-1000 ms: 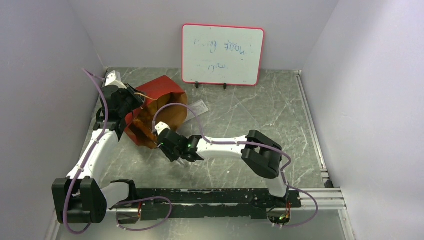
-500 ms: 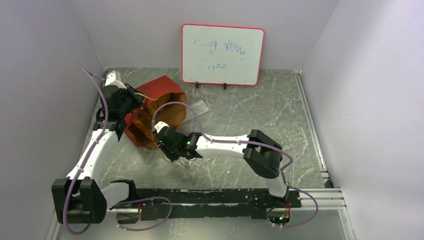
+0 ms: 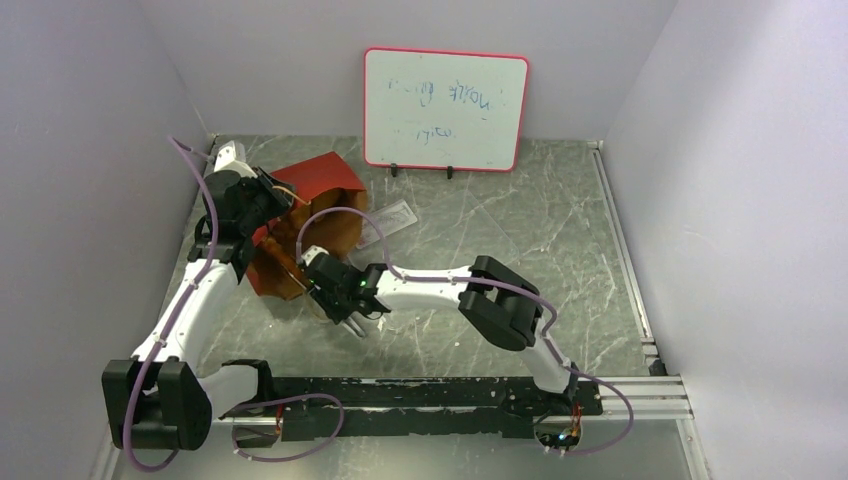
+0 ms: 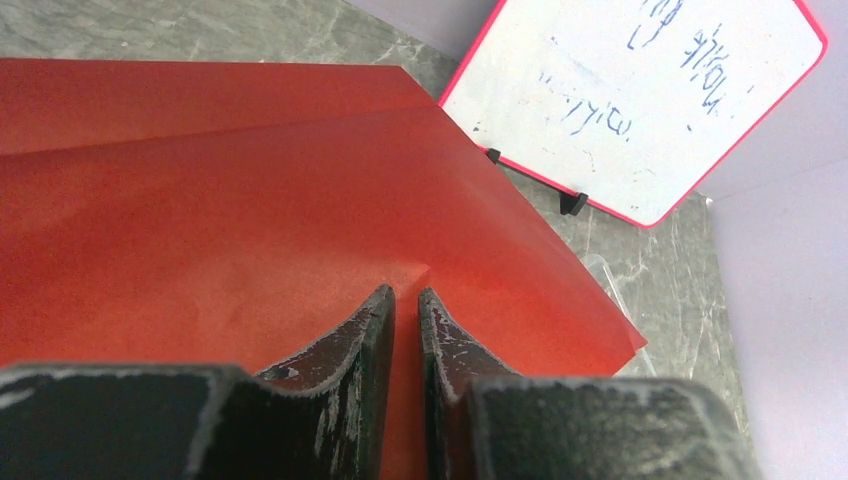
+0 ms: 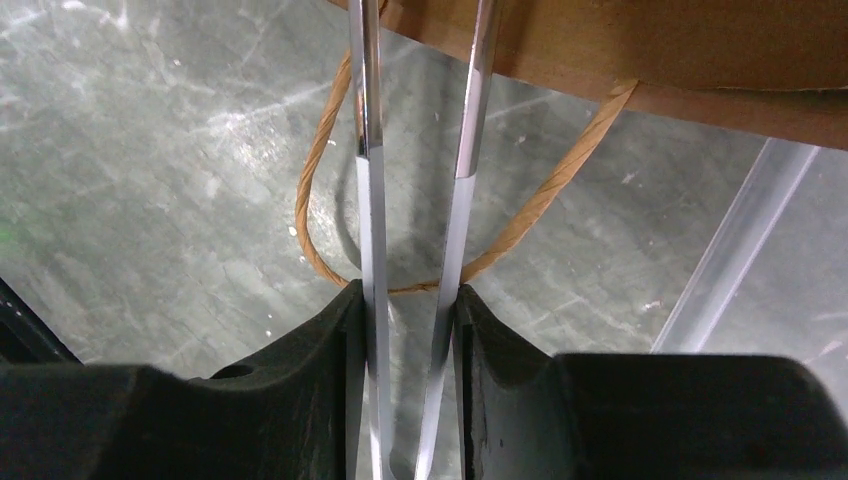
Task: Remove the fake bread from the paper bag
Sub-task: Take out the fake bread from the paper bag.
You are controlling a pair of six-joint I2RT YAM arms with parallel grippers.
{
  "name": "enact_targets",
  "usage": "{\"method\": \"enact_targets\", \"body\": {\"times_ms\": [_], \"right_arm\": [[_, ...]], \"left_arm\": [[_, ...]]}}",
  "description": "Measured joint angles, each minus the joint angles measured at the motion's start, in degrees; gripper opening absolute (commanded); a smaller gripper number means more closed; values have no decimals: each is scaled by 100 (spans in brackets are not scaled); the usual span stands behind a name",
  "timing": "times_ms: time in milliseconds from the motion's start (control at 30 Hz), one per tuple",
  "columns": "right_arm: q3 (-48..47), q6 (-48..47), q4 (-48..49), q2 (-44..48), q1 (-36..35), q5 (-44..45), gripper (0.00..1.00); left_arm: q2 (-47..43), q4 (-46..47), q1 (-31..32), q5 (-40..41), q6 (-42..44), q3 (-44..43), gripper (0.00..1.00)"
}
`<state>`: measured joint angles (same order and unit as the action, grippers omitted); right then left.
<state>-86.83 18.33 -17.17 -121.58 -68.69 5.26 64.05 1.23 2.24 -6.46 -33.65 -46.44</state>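
Observation:
The paper bag (image 3: 318,183), red outside and brown inside, lies tilted at the back left with its mouth toward the right arm. My left gripper (image 3: 268,196) is shut on the bag's red wall (image 4: 250,200), pinching a fold between the fingers (image 4: 405,295). My right gripper (image 3: 325,282) is shut on a pair of metal tongs (image 5: 365,150). Their two blades reach up to the bag's brown rim (image 5: 650,50), past a twine loop handle (image 5: 320,170). No fake bread shows; the bag's inside is only partly in view.
A clear plastic tray (image 3: 390,218) lies just right of the bag; its edge shows in the right wrist view (image 5: 735,240). A pink-framed whiteboard (image 3: 445,108) stands at the back wall. A metal rail (image 3: 620,250) runs along the table's right side.
My right gripper with the tongs has moved left and closer to the bag's mouth. The bag has shifted a little under my left gripper's hold.

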Motion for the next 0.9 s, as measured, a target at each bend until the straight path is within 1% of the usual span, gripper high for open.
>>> {"method": "enact_targets", "body": {"times_ms": [167,367,567,633,700,733,800,900], "right_arm": [[-240,13,-11,-177,7,-85,38],[-463,70,-4,-363,42,-144,42],[-555,98,13,-468,90,-251,42],[-645,105,9,-533,98,-289,37],[-734,118,9,-592,109,-310,25],[-754,125,13,-610,114,-319,21],[-772,162,11,-632,129,-328,17],[-761,236,20,-629,153,-343,5]], "left_arm": [[-24,24,57,2,-2,35,9],[-28,22,92,4,-2,92,8],[-26,46,138,4,-2,98,8],[-26,63,146,4,-2,103,8],[-26,70,151,4,-2,111,8],[-26,70,155,4,-2,118,8],[-26,68,160,11,0,127,8],[-26,68,162,31,0,129,8]]}}
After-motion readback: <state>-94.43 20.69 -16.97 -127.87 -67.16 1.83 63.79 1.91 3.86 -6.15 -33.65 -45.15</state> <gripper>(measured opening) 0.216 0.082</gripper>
